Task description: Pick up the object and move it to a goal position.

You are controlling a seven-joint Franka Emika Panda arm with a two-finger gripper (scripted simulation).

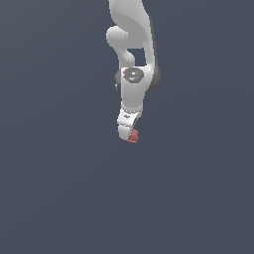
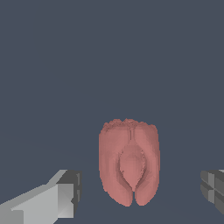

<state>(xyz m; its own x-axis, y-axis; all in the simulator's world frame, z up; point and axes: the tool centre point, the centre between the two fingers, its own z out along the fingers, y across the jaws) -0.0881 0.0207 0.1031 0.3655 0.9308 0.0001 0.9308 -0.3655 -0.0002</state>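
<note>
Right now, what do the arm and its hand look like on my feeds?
The arm is smooth, rounded white casing with dark grey at the joints and a round grey disc on the wrist housing. The hand is white and tapers downward. In the wrist view, its fingers are blocky, light grey with darker grey inner pads.

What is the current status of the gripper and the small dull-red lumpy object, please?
White gripper open, fingers wide either side. Small dull-red lumpy object between them, untouched, not gripped. Nothing else in view, path unobstructed.
</note>
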